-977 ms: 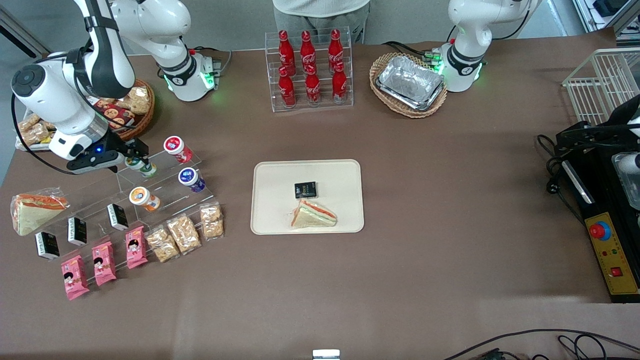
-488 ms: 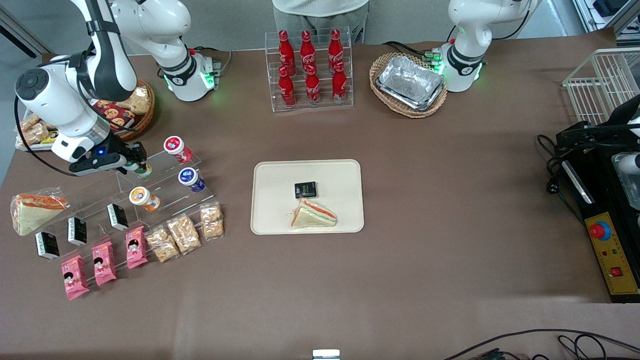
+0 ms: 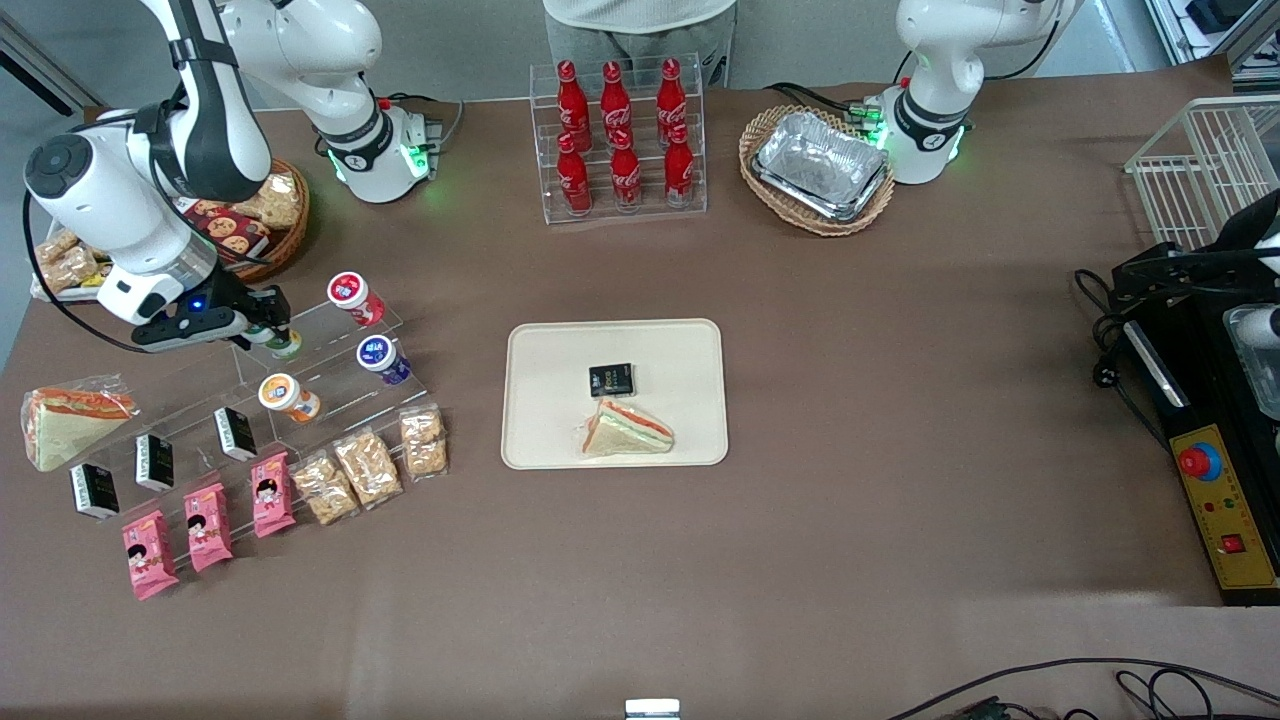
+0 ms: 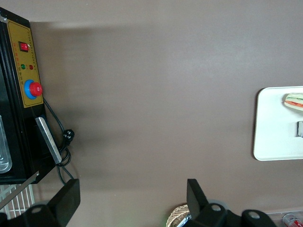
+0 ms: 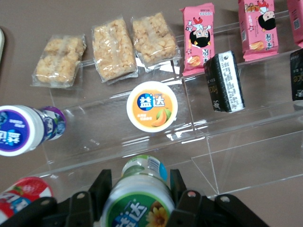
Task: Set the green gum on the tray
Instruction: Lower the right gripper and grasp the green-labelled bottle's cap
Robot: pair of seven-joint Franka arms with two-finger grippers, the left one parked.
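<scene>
Two views carry the action; the parked arm's camera adds little.

Front view: right arm's gripper [image 3: 268, 328] sits at the clear acrylic stepped display stand [image 3: 330, 385], on its upper step, fingers either side of the small white green-lidded gum jar [image 3: 284, 343]. One second ago the jar showed plainly beside the fingers; half a second ago the gripper had dropped over it; now it barely shifts. Reads as a grasp being settled, lift not yet begun. Large cream rectangular plastic tray [image 3: 540, 400] lies well apart from the stand, toward the parked arm's end, holding a wrapped sandwich and a small black packet.

Right wrist view: green gum jar [image 5: 138, 196] lies between the two black fingers [image 5: 100, 189], which hug its sides; looks clamped. Orange-lidded jar [image 5: 152, 105] sits one step lower on the stand, untouched.

Left wrist view: the tray's [image 4: 267, 127] edge with the sandwich and the black machine show.
</scene>
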